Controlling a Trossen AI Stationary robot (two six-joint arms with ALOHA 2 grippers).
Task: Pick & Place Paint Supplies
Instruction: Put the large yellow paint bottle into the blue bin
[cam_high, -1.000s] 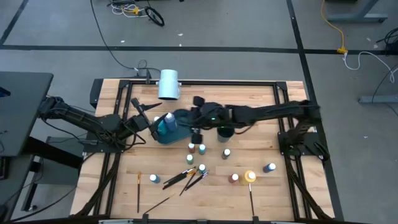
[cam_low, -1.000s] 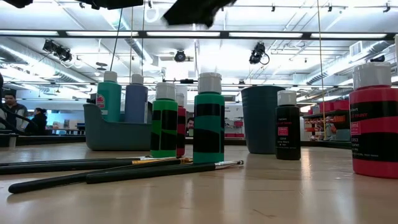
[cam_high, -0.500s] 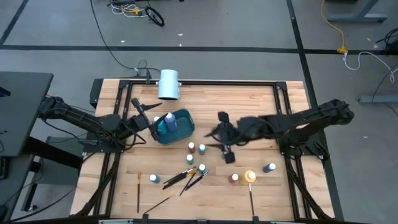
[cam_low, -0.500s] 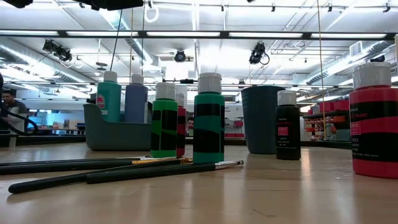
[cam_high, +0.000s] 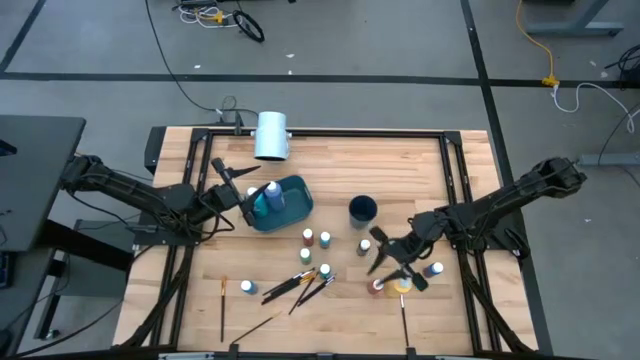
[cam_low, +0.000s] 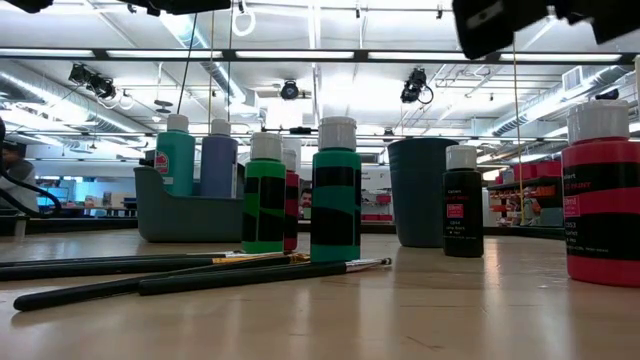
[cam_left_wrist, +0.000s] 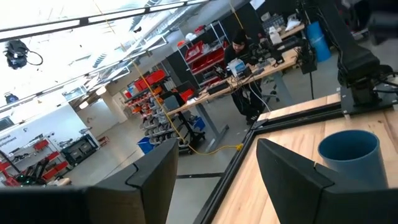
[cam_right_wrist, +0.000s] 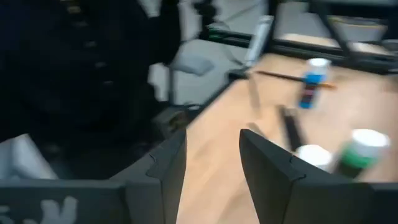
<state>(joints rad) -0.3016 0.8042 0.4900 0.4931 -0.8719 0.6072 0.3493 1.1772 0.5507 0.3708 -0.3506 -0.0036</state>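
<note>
Item, loose paint bottles (cam_high: 316, 239) standing mid-table beside the blue bin (cam_high: 292, 203): probably light, rigid, slick, best gripped at the body; right gripper (cam_high: 392, 262) hovering part-open, empty; left gripper (cam_high: 240, 190) waiting open.

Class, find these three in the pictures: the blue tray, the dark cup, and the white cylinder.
blue tray (cam_high: 296, 205): high view, on its right rim.
dark cup (cam_high: 362, 209): high view, on its open top.
white cylinder (cam_high: 271, 136): high view, on the middle of its side.

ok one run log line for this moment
left gripper: open, by blue bin | right gripper: open, empty, over red bottle
</note>
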